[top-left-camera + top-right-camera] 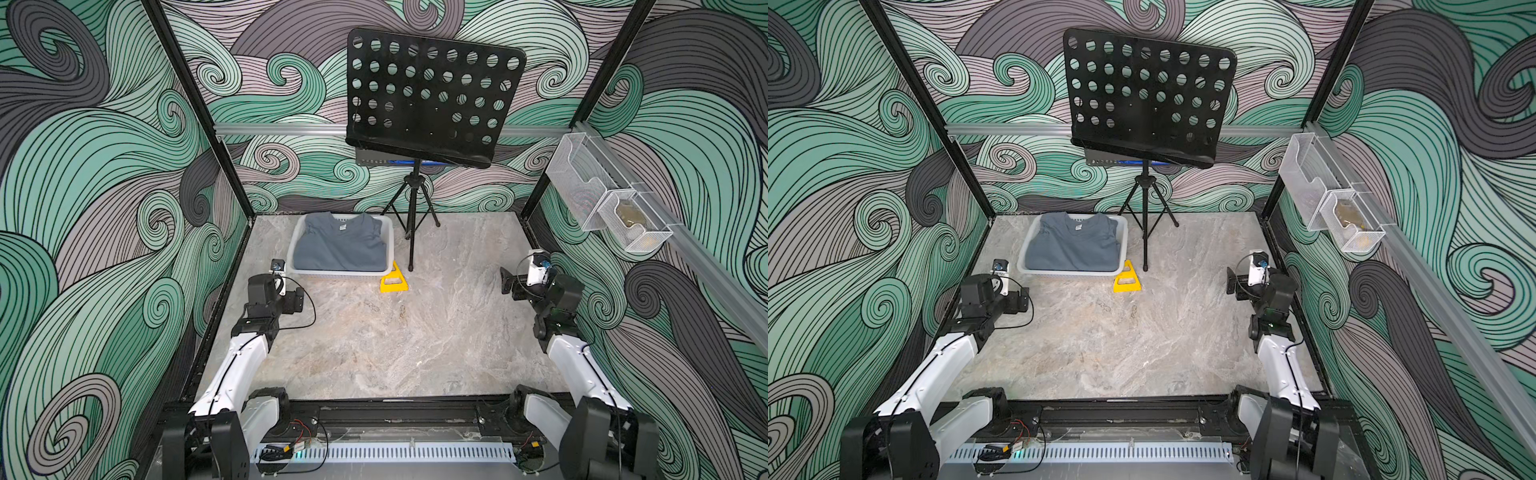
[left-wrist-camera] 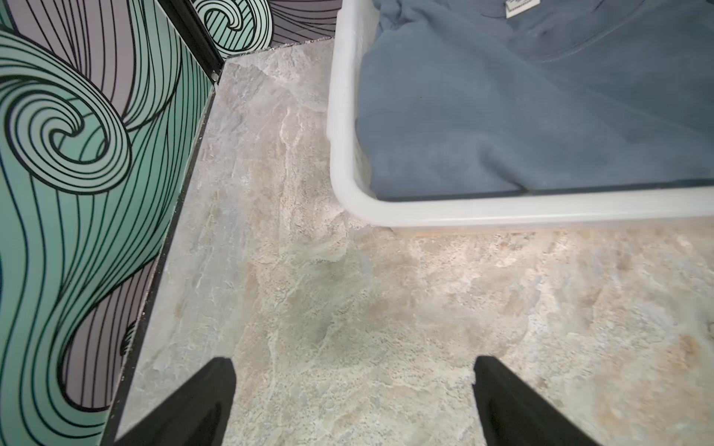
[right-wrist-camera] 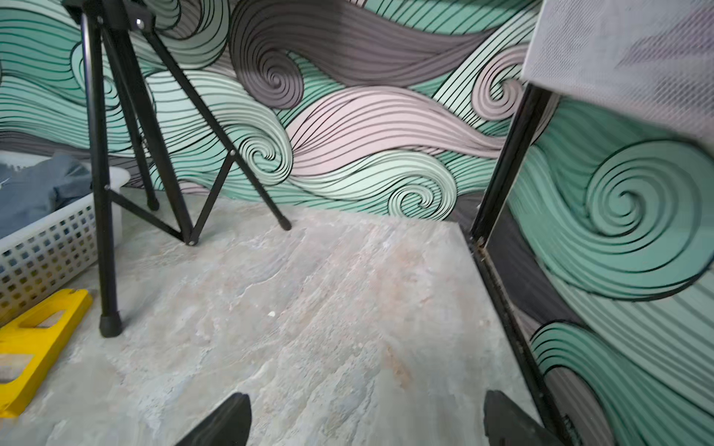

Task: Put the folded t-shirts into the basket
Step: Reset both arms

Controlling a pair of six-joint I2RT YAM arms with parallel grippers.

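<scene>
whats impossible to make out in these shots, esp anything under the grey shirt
- Under the grey t-shirt: it fills the opening of the basket, so whatever lies beneath is hidden.
- The neck label: cut off by the left wrist view's edge, too small to read in both top views.
- Contents of the wall bin: only a brownish blur behind the mesh.

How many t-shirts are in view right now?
1. A grey t-shirt lies folded inside the white basket, covering its whole top. Others may be hidden beneath it.
</scene>
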